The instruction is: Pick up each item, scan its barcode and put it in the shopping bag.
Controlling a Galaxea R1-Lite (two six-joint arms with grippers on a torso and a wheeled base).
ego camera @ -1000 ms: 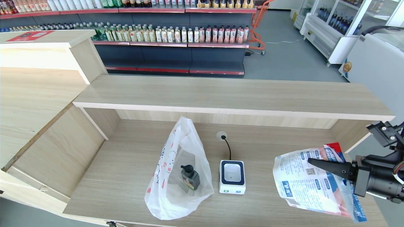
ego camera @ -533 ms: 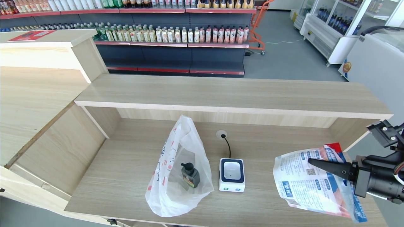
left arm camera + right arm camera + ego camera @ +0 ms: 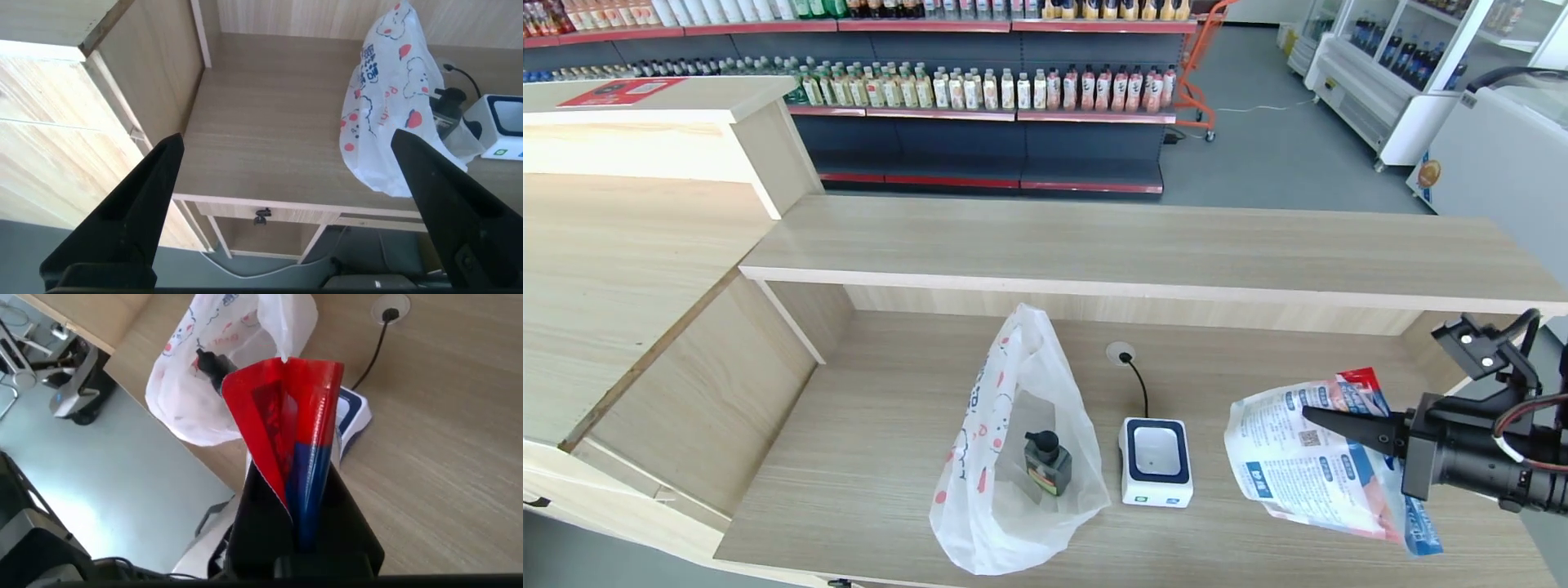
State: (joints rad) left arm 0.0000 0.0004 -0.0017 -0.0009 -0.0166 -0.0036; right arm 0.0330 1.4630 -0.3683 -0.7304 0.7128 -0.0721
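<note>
One item is in hand: the right pincer (image 3: 1319, 416) is closed on a flat white printed plastic pouch with red and blue edging (image 3: 1298, 478). Its black fingers are clamped across the pouch's upper part, and the pouch hangs slack below them over the right end of the pale wood-grain counter (image 3: 890, 425). Whether its lower corner touches the counter cannot be told. In the right wrist view the red-and-blue edge (image 3: 286, 416) stands up out of the closed jaws. The pouch's broad printed face is turned up toward the head camera, and its long axis slopes down toward the counter's front right. Just beside the pouch, on the robot's left, a white box-shaped barcode scanner with a dark blue window frame (image 3: 1156, 460) lies flat with its window facing up. Its black cable (image 3: 1137, 382) runs to the back of the counter. Beyond the scanner, touching or nearly touching it, stands a translucent white plastic shopping bag with red prints (image 3: 988, 457), mouth upward, with a dark pump bottle (image 3: 1047, 464) inside. The left pincer (image 3: 286, 155) is wide open and empty, off the counter's front left edge, well apart from the bag. The right arm is therefore the nearer one. The coming move probably carries the pouch leftward over the window with a printed face turned downward.
</note>
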